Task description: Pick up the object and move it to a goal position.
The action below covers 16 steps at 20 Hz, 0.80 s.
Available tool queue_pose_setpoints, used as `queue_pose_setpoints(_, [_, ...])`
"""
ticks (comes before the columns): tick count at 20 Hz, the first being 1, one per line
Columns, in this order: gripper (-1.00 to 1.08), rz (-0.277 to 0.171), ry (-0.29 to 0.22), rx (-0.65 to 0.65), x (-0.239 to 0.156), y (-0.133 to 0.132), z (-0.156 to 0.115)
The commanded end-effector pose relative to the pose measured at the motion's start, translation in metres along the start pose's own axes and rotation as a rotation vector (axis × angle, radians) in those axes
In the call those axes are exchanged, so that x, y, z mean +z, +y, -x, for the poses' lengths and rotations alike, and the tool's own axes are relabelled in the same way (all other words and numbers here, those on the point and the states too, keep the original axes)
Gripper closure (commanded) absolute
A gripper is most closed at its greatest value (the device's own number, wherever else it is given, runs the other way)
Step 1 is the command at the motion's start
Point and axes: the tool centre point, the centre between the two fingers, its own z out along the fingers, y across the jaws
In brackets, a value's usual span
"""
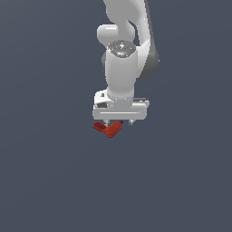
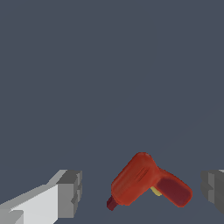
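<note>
The object [image 1: 108, 129] is a small red L-shaped toy drill lying on the grey floor, right under the white hand of my arm in the exterior view. In the wrist view the object [image 2: 138, 177] lies between my two grey fingers, with a darker red arm and a tiny yellow spot at its bend. My gripper [image 2: 142, 192] is open, with one finger [image 2: 70, 192] on one side and the other finger [image 2: 214, 188] on the far side. Neither finger touches the drill. In the exterior view my gripper [image 1: 118, 122] hangs straight down just above the drill.
A plain dark grey floor [image 1: 45, 181] spreads all around. No other object shows in either view.
</note>
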Motion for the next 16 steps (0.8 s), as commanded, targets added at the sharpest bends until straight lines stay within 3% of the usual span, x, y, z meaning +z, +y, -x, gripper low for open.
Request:
queue_pose_setpoints(1, [-1.0, 0.0, 0.0, 0.0, 0.0, 0.0, 0.0])
queue_pose_setpoints(16, [-1.0, 0.005, 0.003, 0.021, 0.0001, 0.0002, 0.0012])
